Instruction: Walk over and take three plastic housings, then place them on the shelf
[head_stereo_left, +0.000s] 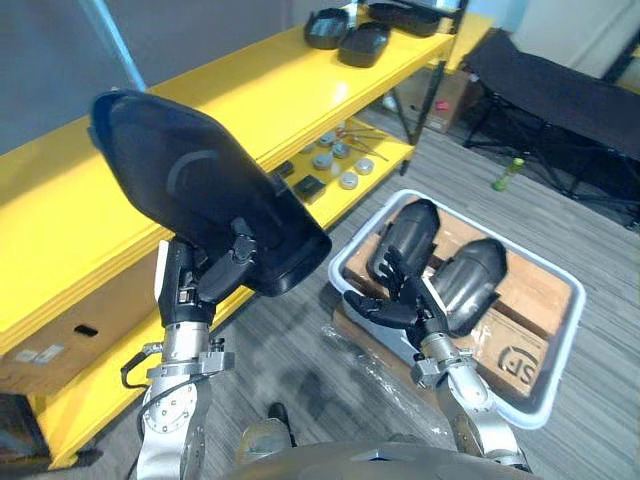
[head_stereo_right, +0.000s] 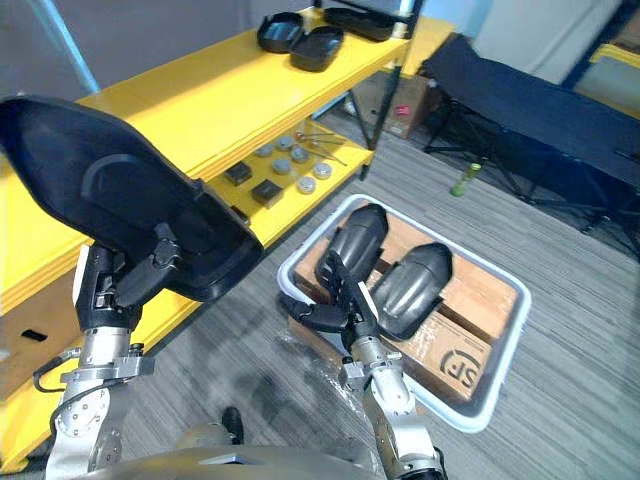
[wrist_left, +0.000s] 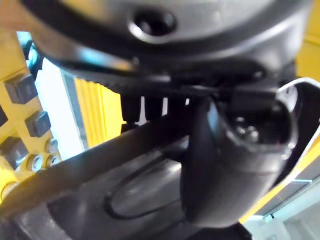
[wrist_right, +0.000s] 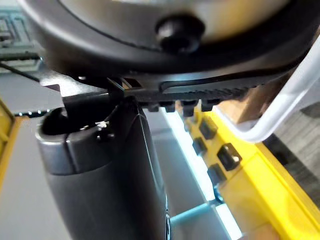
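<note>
**Operator:** Left eye view first. Where's my part?

**Spotter:** At the left of the frame. Your left hand (head_stereo_left: 205, 275) pinches the black housing (head_stereo_left: 190, 185) by its lower edge, raised above the yellow shelf (head_stereo_left: 250, 90). Your right hand (head_stereo_left: 395, 295), fingers spread and empty, hovers at centre-right over two more housings (head_stereo_left: 475, 275) in the white bin (head_stereo_left: 578, 305).

**Operator:** Right eye view?

**Spotter:** Same layout. The placed housings (head_stereo_right: 318, 47) sit at the top centre of the shelf, so I'd aim for the bare board at mid-left.

**Operator:** Left wrist view?

**Spotter:** Your thumb (wrist_left: 235, 165) clamps the housing's rim. The grip looks narrow, so lower it flat and slowly before you let go.

**Operator:** Right wrist view?

**Spotter:** Fingers straight, nothing held, with the bin's rim just past them. Hold that hand clear of the bin while you place.
</note>
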